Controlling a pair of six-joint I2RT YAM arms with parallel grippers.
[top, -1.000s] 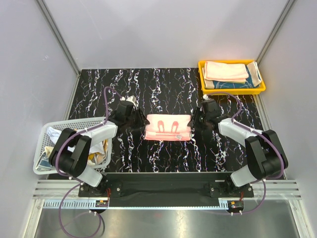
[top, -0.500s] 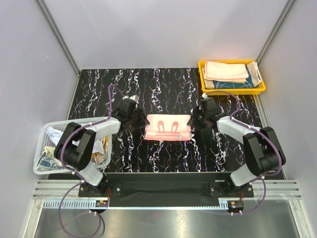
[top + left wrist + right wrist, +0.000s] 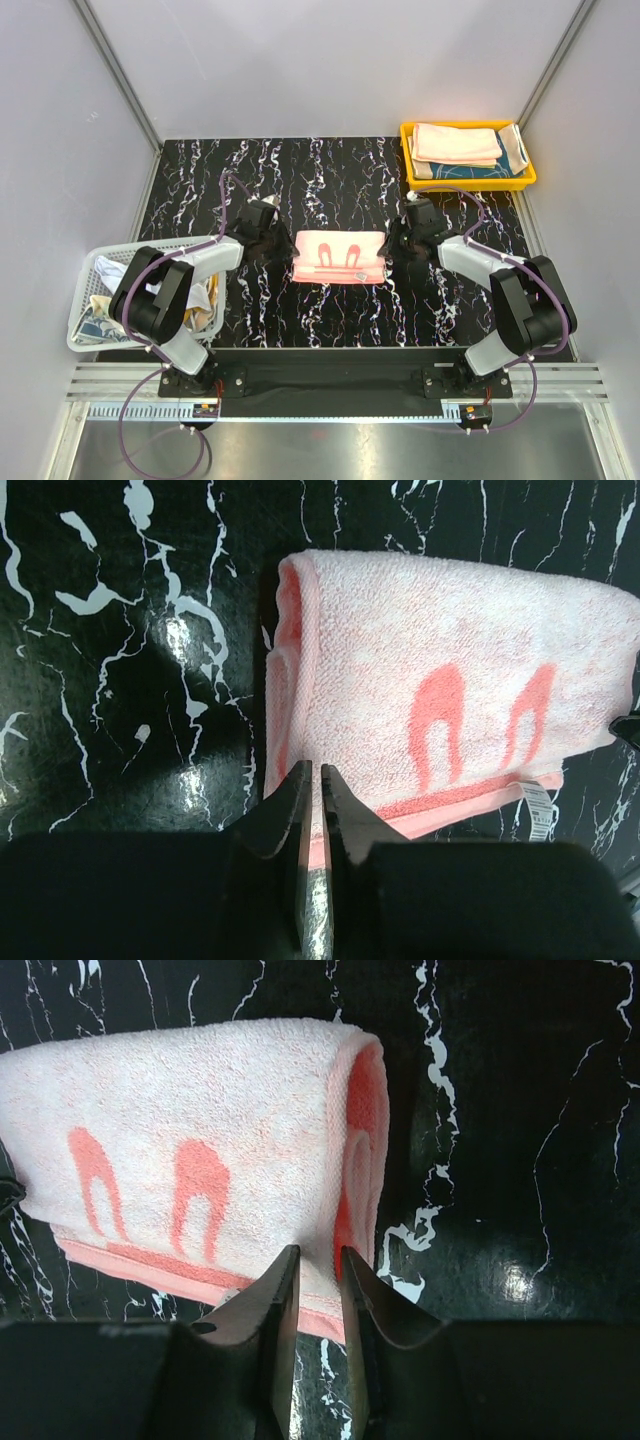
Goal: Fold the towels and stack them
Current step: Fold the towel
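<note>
A folded pink towel (image 3: pixel 340 257) with red loop marks lies flat at the middle of the black marbled table. My left gripper (image 3: pixel 283 245) is at its left end. In the left wrist view its jaws (image 3: pixel 315 767) stand almost together, with the towel's (image 3: pixel 450 670) near edge in the thin slit. My right gripper (image 3: pixel 392 243) is at the right end. There its jaws (image 3: pixel 318 1250) stand over the towel's (image 3: pixel 200 1130) thick folded edge, with a narrow gap left between them. More towels (image 3: pixel 455 143) lie folded in the tray, and others (image 3: pixel 200 310) lie crumpled in the basket.
A yellow tray (image 3: pixel 468 184) stands at the back right corner. A white mesh basket (image 3: pixel 150 245) sits at the left edge beside the left arm. Grey walls close in the table on three sides.
Both grippers have stayed at the ends of the pink towel and their jaws have narrowed, the left more than the right. The towel itself has not shifted.
</note>
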